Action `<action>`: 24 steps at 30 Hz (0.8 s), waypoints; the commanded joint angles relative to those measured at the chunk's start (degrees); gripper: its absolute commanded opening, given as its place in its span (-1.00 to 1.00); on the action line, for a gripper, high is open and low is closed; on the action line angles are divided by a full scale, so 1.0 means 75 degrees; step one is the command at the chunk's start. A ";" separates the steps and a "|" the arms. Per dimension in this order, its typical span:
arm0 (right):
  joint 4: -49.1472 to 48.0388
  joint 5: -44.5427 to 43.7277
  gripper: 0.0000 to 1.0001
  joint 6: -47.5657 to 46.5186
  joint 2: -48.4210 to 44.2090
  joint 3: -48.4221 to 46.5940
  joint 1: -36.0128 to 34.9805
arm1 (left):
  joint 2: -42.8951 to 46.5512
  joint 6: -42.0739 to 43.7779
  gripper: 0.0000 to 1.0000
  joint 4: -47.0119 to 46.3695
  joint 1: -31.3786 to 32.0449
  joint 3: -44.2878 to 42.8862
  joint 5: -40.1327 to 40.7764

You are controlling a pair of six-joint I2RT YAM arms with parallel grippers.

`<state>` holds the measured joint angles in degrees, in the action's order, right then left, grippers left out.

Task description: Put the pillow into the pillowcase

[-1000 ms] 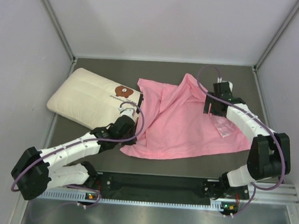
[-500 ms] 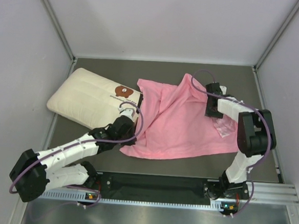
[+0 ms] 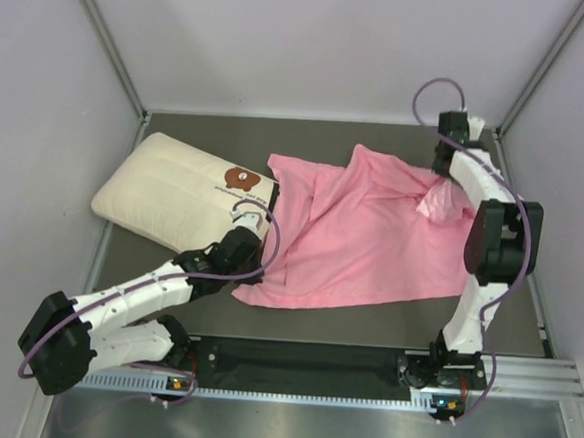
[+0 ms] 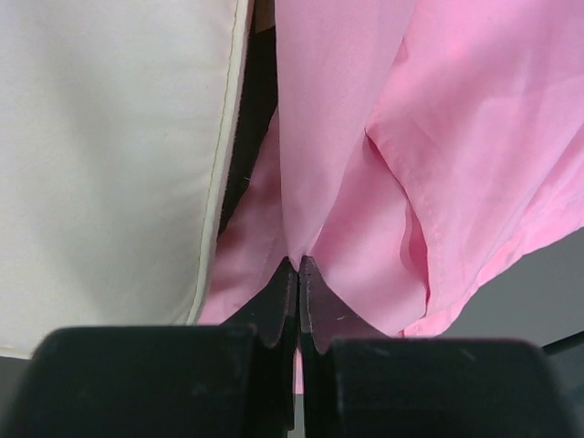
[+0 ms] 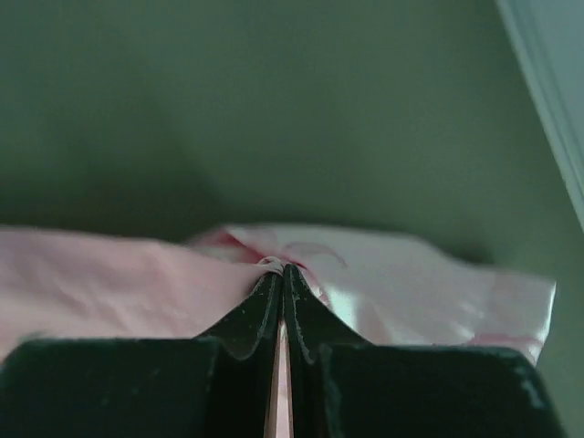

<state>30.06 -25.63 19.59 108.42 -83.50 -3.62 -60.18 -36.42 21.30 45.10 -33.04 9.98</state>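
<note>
Across the middle of the top view, the pink satin pillowcase (image 3: 356, 239) lies spread and rumpled on the dark table (image 3: 327, 141). To its left sits the cream-white quilted pillow (image 3: 173, 196), set at an angle, with its brown cartoon print (image 3: 240, 178) at the end nearest the pink cloth. The pillow lies outside the case and just beside it. The left wrist view shows a dark gap between the pillow's stitched edge and the fabric.

The left claw (image 4: 298, 265) is at the pillowcase's lower left edge, just below the pillow's right corner. Its fingertips are pressed together on a fold of pink cloth, which rises from them in a taut crease.

The right claw (image 5: 281, 269) is in the upper right of the top view, near the table's far right corner. It is closed on a small bunch of the pillowcase's right corner. That corner is drawn up toward it, and a paler face with a darker pink pattern shows there.
</note>
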 commanded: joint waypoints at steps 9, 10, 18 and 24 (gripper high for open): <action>0.1489 0.0580 1.00 -0.0093 0.2670 -0.7235 0.0787 | -0.0366 -0.0440 -1.00 -0.0203 0.0010 0.0385 -0.0088; 0.1267 0.0801 0.99 -0.0082 0.2340 -0.6731 0.0717 | -0.0436 -0.0452 -1.00 -0.0215 0.0010 0.0374 -0.0088; -0.0372 0.2903 1.00 -0.0586 -0.1664 -0.0375 -0.0207 | -0.0413 -0.0394 -1.00 -0.0215 0.0022 0.0268 -0.0053; -0.1781 0.3124 0.96 0.0620 -0.3777 0.3861 -0.0736 | -0.0284 -0.0335 -1.00 -0.0192 0.0022 0.0338 0.0052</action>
<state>24.67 -4.82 19.40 85.30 -64.60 -8.67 -63.72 -39.09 20.99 45.10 -30.39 9.82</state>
